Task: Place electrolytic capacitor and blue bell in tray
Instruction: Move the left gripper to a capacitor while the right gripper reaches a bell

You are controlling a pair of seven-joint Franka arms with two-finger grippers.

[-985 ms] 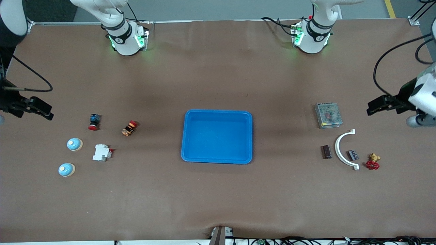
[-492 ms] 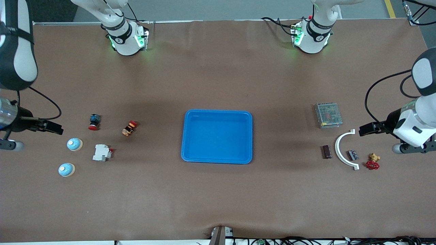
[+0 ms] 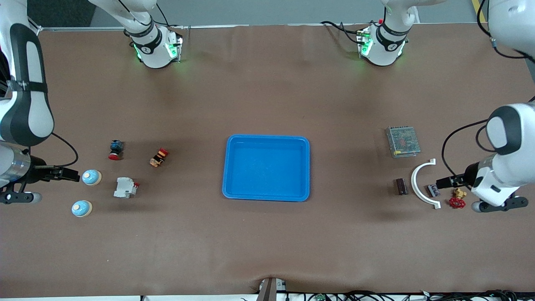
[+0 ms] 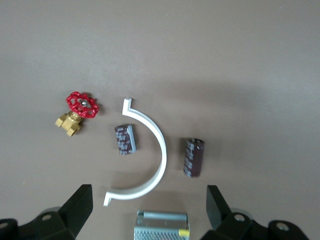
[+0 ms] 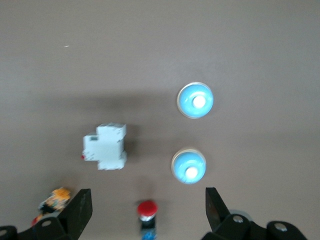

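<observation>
Both your arms have dropped in over their clusters since a second ago. Left gripper point(image 3: 439, 182) wide, empty, lower right near the capacitor point(image 3: 401, 186); right gripper point(image 3: 72, 174) wide, empty, by the blue bell point(image 3: 91, 177). Tray point(image 3: 266, 197) centre frame, nothing in it; grasps next.

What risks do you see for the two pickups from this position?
The capacitor lies close to the white arc, with a second one inside the arc, so the open left end effector may nudge the arc or take the wrong piece. Two bells lie side by side; the open right end effector may bump one.
</observation>
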